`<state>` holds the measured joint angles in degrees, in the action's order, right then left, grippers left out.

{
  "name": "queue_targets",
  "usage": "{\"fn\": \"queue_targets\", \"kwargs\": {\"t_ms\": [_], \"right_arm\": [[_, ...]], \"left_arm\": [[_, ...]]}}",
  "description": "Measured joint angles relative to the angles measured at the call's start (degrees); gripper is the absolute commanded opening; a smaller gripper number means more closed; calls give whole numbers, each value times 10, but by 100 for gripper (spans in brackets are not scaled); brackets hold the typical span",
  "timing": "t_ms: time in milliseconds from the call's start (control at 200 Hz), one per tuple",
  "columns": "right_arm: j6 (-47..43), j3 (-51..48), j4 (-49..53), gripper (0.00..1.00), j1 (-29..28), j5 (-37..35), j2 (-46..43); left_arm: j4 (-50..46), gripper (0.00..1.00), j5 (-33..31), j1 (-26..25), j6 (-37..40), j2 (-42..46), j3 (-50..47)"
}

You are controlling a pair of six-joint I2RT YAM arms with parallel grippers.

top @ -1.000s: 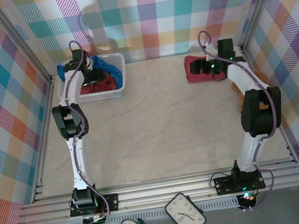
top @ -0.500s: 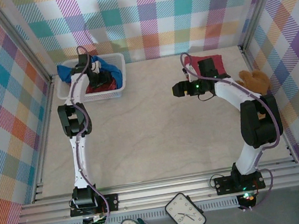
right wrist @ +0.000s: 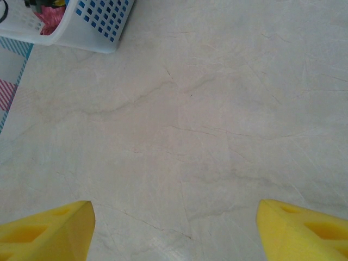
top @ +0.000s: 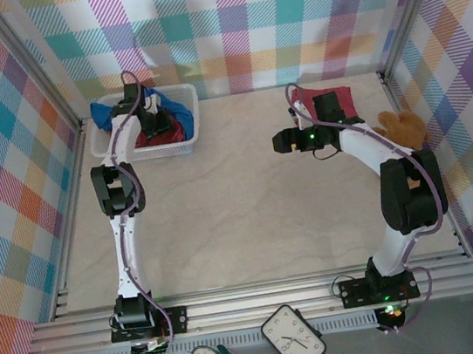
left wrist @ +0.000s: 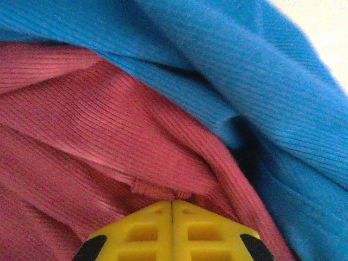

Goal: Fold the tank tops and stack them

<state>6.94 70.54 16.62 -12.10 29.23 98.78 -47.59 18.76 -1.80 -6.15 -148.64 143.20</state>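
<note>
Your left tool (left wrist: 173, 203) was fully closed down inside the white mesh basket (top: 193, 113) at the upper left of the overhead frame. Its two yellow fingers (left wrist: 201, 215) were pressed together with no gap, and a small puckered fold of the dark red tank top (left wrist: 81, 125) was pinched right at their tips. In the left wrist frame that ribbed red cloth filled the left and centre. The blue tank top (left wrist: 283, 81) lay bunched over it across the top and down the right side, the two touching along a diagonal crease. From overhead you could see the blue cloth spilling over the basket's left rim on the left of the arm and lying inside the basket on the right. Your right tool (top: 283, 141) stood wide open with nothing between its fingers. It sat right of centre in the overhead frame and pointed left across the pale marbled surface (top: 251, 219). In the right wrist frame the yellow tips sat in the two lower corners with bare surface between them, and a corner of the basket showed at the upper left with a scrap of red cloth inside. The folded dark red tank top (top: 335, 97) lay flat on the surface at the upper right, just behind the right arm's wrist. The brown teddy bear (top: 402, 125) sat just right of it, near the right wall and partly hidden by the arm.
</note>
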Motion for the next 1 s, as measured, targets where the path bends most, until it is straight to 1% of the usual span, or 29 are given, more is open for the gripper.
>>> {"fn": "queue_targets", "kwargs": {"t_ms": [90,300,430,730,910,930,970,1000], "right_arm": [[2,-7,-1,78,0,0,-2],[4,-17,-4,78,-4,2,-6],[8,-17,-10,78,-5,9,-11],[23,-24,-38,78,-21,21,-19],[30,-24,-51,78,-41,25,-19],[30,-24,-52,78,-43,26,-19],[30,-24,-52,78,-48,26,-19],[30,-24,-52,78,-50,26,-19]], "left_arm": [[-9,0,-6,0,1,32,-7],[-9,0,-25,0,9,163,-57],[-11,0,-36,0,12,226,-75],[-20,0,-90,0,32,320,-79],[-33,0,-125,0,52,366,-45],[-38,2,-128,0,54,369,-38],[-45,10,-130,0,57,373,-25],[-50,21,-129,0,60,376,-18]]}}
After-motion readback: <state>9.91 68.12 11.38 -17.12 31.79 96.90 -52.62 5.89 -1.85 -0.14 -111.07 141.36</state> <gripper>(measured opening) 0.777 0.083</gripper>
